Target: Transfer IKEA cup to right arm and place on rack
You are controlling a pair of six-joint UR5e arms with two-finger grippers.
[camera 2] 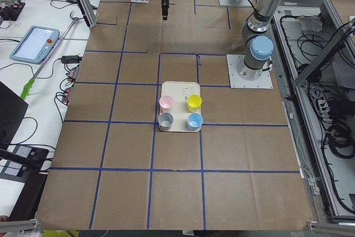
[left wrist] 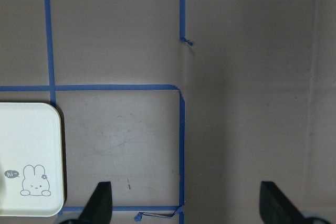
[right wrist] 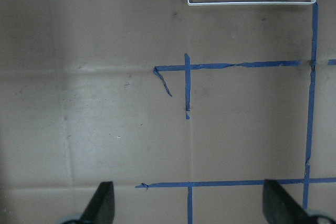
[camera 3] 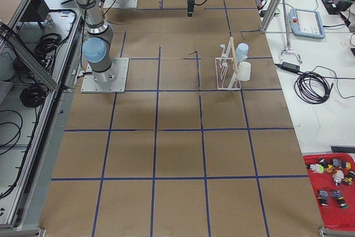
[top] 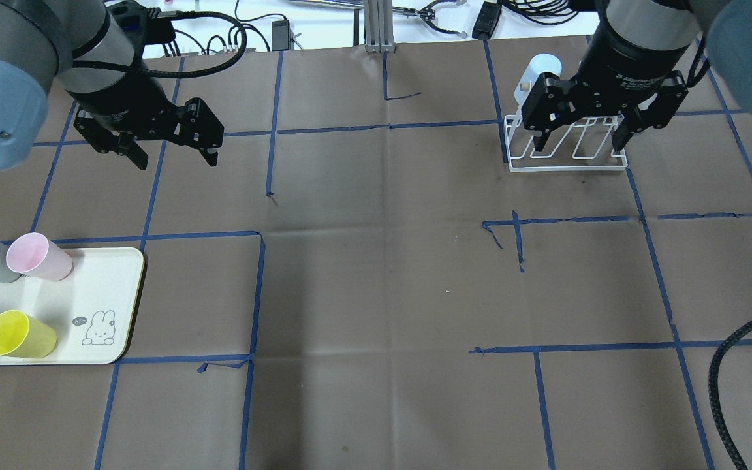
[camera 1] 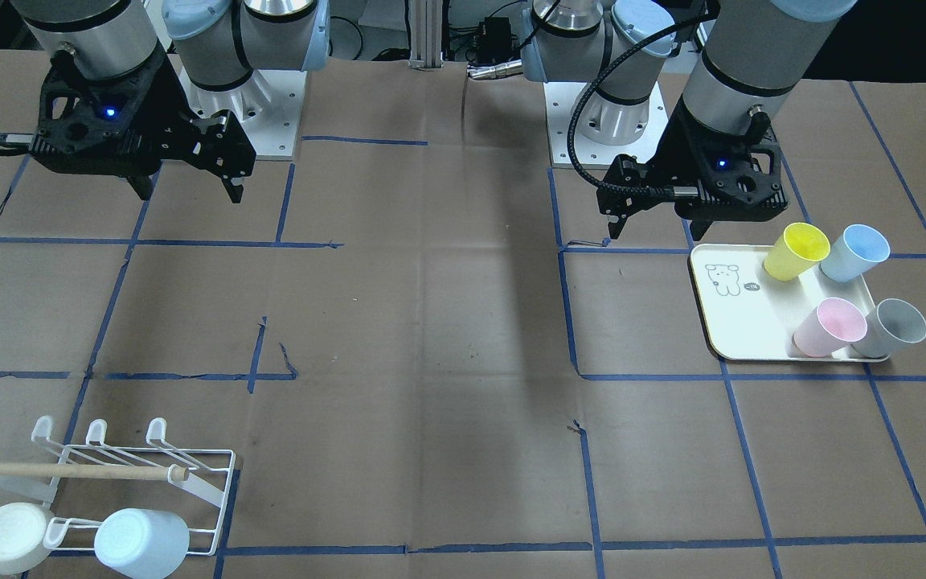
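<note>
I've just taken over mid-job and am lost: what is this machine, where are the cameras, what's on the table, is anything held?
Two robot arms at a paper-covered table. One camera looks from behind them, one faces them (sides swap), two sit at the table's ends, two ride on the wrists. The left end effector and right end effector are open, holding nothing. Four coloured cups stand on a cream tray; the white rack carries two more cups.

Left tool (top: 177, 160), right tool (top: 579, 147), pointing down (both spread wide)
</note>
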